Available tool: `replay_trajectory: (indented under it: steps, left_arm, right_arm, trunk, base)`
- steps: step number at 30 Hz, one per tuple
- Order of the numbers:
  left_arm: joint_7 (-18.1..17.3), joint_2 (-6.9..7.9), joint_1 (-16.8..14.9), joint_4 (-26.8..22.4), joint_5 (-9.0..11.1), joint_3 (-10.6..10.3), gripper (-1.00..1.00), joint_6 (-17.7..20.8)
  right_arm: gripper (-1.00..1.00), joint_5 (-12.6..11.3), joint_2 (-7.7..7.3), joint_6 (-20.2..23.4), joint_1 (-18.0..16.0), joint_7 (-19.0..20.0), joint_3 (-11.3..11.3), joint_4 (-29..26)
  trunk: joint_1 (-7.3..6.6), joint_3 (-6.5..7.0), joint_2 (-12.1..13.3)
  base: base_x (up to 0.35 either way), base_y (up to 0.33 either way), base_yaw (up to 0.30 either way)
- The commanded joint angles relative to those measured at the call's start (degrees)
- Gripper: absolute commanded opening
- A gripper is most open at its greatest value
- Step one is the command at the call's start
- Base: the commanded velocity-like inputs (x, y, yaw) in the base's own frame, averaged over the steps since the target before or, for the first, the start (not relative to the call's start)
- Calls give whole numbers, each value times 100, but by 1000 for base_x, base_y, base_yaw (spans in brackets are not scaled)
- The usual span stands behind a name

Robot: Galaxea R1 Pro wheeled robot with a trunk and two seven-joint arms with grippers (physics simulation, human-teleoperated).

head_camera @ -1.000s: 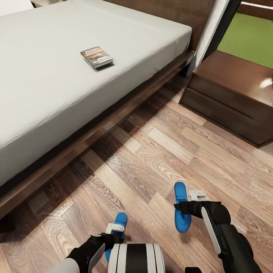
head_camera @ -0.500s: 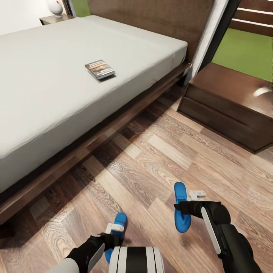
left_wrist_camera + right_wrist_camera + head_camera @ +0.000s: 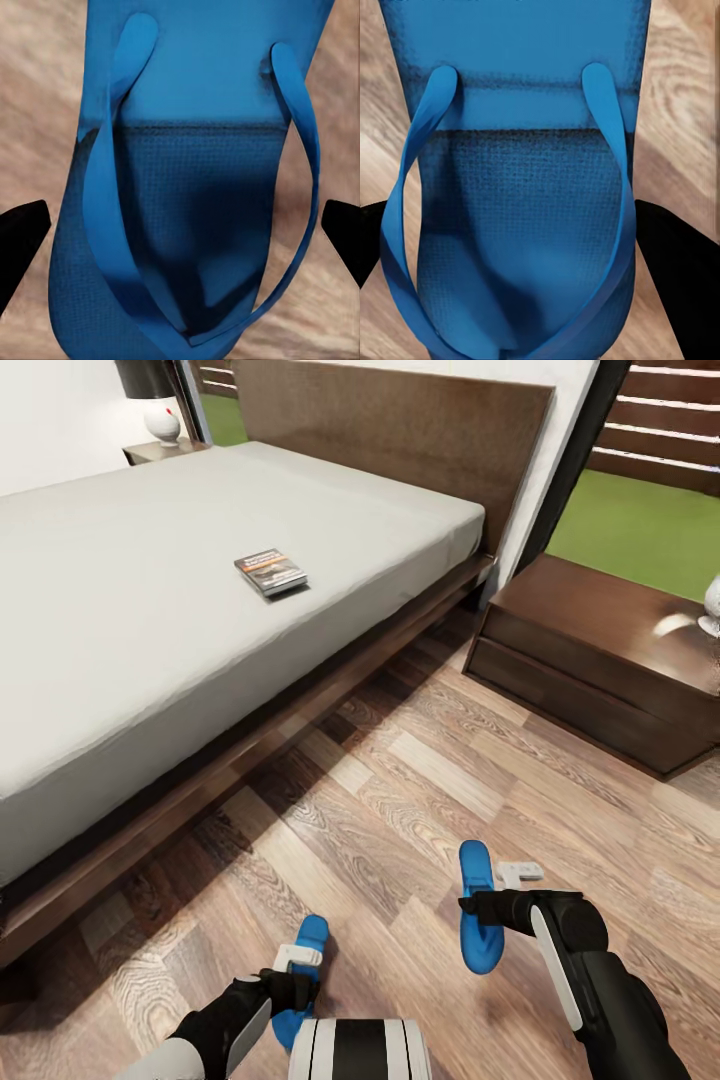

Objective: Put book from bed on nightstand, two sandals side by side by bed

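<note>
Two blue sandals are carried above the wood-plank floor, one per arm. The left gripper pinches the left sandal low in the head view, just beside the robot's white trunk; in the left wrist view that sandal's straps and sole lie between the two dark fingers at either edge. The right gripper is clamped across the right sandal, which is held roughly level, toe end toward the robot; the right wrist view shows this sandal close up with dark fingers against both sides. The book lies flat on the pale mattress of the bed, toward the headboard end and near the edge that faces the robot. A nightstand stands just beside the bed's head end at right; a second nightstand with a white lamp base sits beyond the bed's far side. Against a second ago: the camera has tilted up, so headboard, far lamp and fence have come into frame; arms and sandals sit nearly as before, and the book has not moved on the mattress.
</note>
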Motion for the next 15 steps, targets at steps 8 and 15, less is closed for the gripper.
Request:
replay_trajectory:
  steps: [8, 15]
  left_arm:
    - [330, 59, -56, -11, 51, -37, -100, -100]
    - [461, 106, -223, -13, -50, -76, -100, -119]
  right_arm:
    - [-100, 17, -3, 24, -2, 23, -5, -1]
    - [-100, 35, -4, 24, -2, 23, -5, 4]
  trunk:
    - [-21, 174, 10]
    - [-39, 329, 19]
  base:
    - [0, 0, 0]
    - [0, 0, 0]
